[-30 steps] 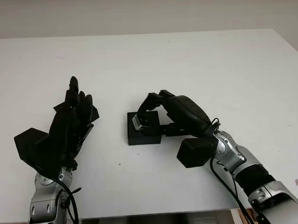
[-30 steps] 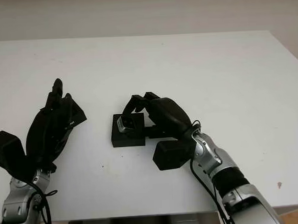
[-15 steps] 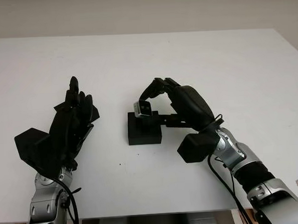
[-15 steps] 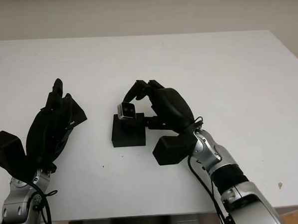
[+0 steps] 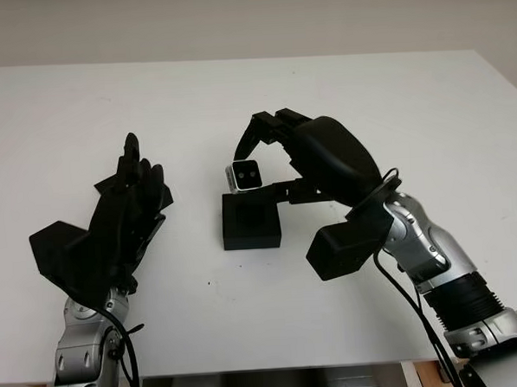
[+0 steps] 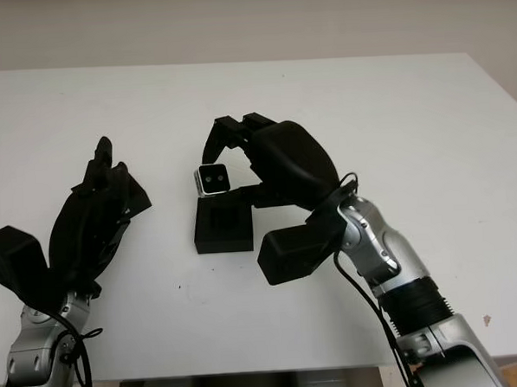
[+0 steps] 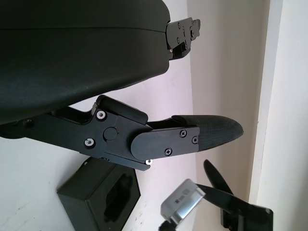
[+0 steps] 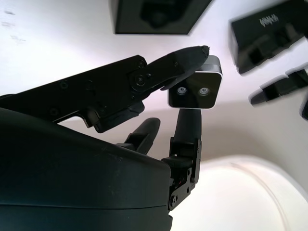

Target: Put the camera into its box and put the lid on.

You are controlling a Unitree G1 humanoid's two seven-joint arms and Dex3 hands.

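1. My right hand (image 5: 278, 149) is up above the table (image 5: 393, 108), near its middle, with the fingers curled and pinching the camera (image 5: 245, 175).
2. The camera is a small silver block with a dark front face carrying two round lenses; my right wrist view shows it (image 8: 195, 90) gripped between a fingertip on top and another finger beneath.
3. It hangs clear of the table, just above the far edge of the box (image 5: 250, 221), and does not touch it.
4. The box is black and square, standing open on the white table directly in front of me, between my two arms.
5. Inside the box there is a dark shaped recess, seen in my left wrist view (image 7: 100, 194), and nothing sits in it.
6. My left hand (image 5: 125, 205) is on my left side, well apart from the box, raised over the table with fingers pointing up and away from me; it holds nothing and is open.
7. The forearm behind my right hand comes in from the bottom right corner, silver with a black cable along it.
8. I cannot make out a lid in any of my views.
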